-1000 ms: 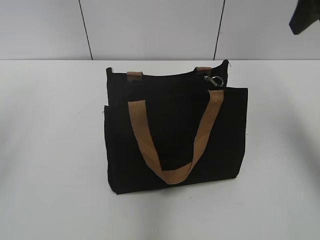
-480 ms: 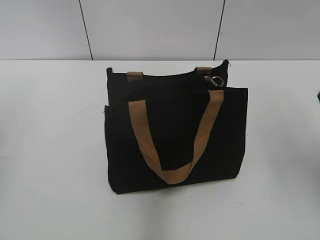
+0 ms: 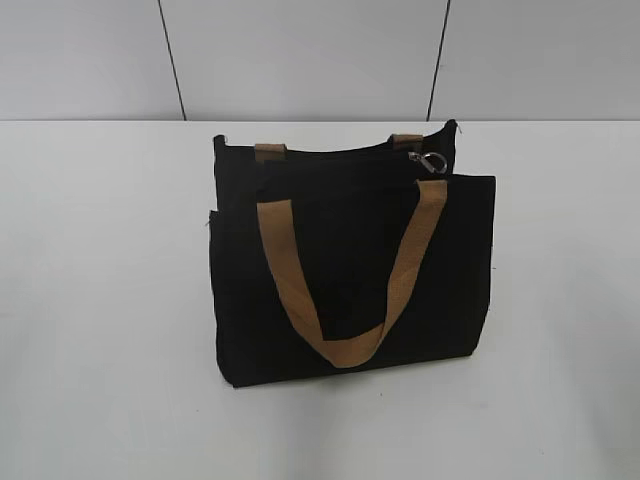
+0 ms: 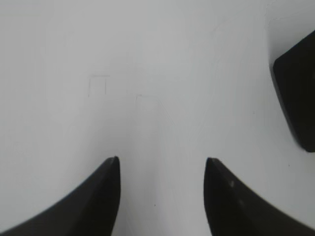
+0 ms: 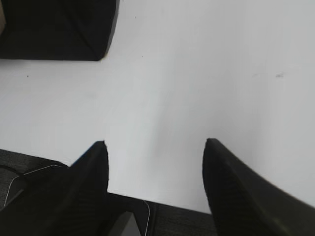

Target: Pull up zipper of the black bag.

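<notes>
The black bag lies on the white table in the exterior view, with a tan handle looped over its front. The zipper line runs along its top edge, and the silvery pull sits at the right end. A corner of the bag shows at the right edge of the left wrist view and at the top left of the right wrist view. My left gripper is open and empty over bare table. My right gripper is open and empty near the table's edge. Neither gripper shows in the exterior view.
A grey panelled wall stands behind the table. In the right wrist view the table's near edge, with dark floor and a thin cable below it, lies under the gripper.
A dark arm part at the top right of the exterior view one second ago has left the view. The bag has not moved.
</notes>
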Available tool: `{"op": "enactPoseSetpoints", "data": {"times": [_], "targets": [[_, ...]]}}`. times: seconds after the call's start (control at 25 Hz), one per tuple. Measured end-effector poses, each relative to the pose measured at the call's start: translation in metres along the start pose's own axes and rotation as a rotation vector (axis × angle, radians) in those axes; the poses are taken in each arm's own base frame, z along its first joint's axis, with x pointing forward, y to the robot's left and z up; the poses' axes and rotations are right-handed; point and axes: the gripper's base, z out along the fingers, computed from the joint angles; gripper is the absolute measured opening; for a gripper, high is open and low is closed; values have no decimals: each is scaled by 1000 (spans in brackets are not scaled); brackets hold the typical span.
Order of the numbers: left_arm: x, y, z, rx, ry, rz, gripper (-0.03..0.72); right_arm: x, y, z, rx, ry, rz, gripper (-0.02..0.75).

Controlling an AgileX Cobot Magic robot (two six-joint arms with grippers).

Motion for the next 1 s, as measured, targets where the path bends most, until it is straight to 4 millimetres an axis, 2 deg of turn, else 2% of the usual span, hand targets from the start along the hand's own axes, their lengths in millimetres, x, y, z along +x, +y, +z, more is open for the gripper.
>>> {"op": "enactPoseSetpoints", "data": {"times": [0.2,0.44,0.64,0.84,1.0], "targets": [[31,-7,-19,-4,-70,27,410,24,4,-13,-6,-16,-10,467],[55,-13,-38,-10,-137,56,410,41,8,-33,4,-100,-64,467],[69,-20,-52,22,-251,105,410,52,10,-47,26,-202,-121,460],[72,-23,-56,133,-281,162,410,63,12,-58,37,-291,-139,447],[73,-23,-55,191,-282,203,410,77,13,-54,32,-306,-142,445]]}}
